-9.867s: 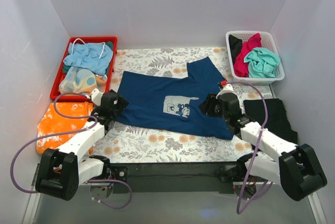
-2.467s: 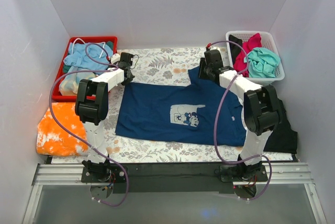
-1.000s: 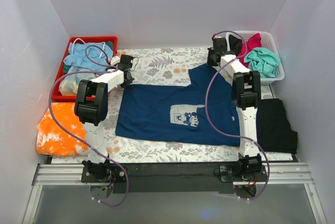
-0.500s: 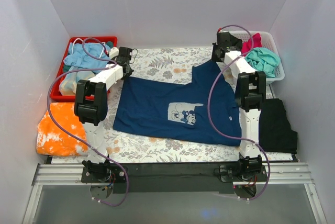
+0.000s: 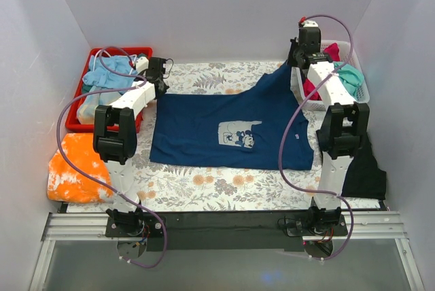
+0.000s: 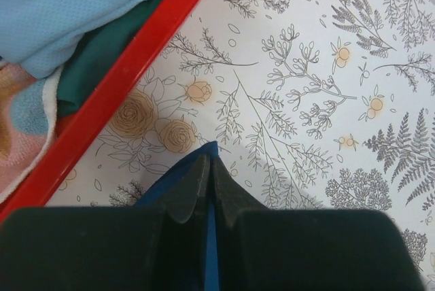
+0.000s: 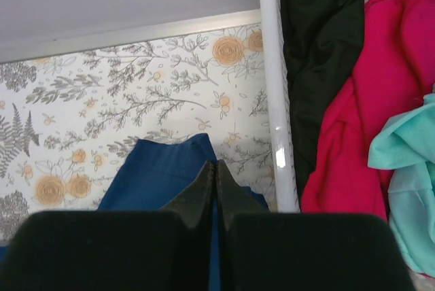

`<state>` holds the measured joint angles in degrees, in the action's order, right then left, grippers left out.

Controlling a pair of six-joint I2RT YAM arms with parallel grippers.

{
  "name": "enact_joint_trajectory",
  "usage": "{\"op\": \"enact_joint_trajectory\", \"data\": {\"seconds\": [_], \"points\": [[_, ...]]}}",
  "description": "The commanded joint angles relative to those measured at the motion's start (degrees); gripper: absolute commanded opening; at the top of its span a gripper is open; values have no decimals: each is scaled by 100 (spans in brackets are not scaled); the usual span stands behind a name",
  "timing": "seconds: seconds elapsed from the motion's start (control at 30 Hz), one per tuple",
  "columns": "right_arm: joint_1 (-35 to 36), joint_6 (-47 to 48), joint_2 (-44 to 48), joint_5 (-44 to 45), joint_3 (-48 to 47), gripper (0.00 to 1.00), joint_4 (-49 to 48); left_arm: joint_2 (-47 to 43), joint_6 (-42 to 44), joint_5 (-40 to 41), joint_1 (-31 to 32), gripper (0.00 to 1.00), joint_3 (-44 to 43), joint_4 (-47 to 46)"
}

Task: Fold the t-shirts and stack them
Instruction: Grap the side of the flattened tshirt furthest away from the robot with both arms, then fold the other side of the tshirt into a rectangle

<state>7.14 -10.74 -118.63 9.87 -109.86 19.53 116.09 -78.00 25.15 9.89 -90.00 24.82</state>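
Observation:
A navy-blue t-shirt (image 5: 231, 128) with a pale mouse print lies spread, print up, on the floral table cover. At its far-left corner my left gripper (image 5: 158, 77) is shut on it, low over the table; the left wrist view shows blue cloth (image 6: 173, 179) pinched between the fingertips (image 6: 207, 165). My right gripper (image 5: 299, 53) is shut on the far-right corner, which is raised beside the white basket (image 5: 353, 100). The right wrist view shows the fingertips (image 7: 216, 168) closed on blue cloth (image 7: 156, 168). Magenta (image 5: 331, 53) and teal (image 5: 350, 77) t-shirts fill the basket. A black t-shirt (image 5: 367, 172) lies at the right.
A red tray (image 5: 139, 51) of light-blue and patterned cloths stands at the far left, its rim (image 6: 136, 53) just beside my left gripper. An orange cloth (image 5: 78, 165) lies in front of the tray. The basket rim (image 7: 272, 66) is close on the right gripper's right. White walls enclose three sides.
Both arms reached to the far side, each holding a shirt corner. Over the last second the right gripper rose and moved right toward the basket, lifting its corner; the shirt is pulled straighter.

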Motion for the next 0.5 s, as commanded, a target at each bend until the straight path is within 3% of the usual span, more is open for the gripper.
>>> {"op": "enact_joint_trajectory", "data": {"seconds": [0.0, 0.17, 0.47], "points": [[-11, 125, 743, -99, 780, 1, -422, -543, 48, 201, -92, 0, -88, -74], [-11, 46, 1710, -283, 2264, 1, -898, -798, 13, 114, -93, 0, 236, -144], [-11, -33, 3037, -161, 3743, 1, -1153, -1396, -198, -18, -93, 0, 1080, -197]]}}
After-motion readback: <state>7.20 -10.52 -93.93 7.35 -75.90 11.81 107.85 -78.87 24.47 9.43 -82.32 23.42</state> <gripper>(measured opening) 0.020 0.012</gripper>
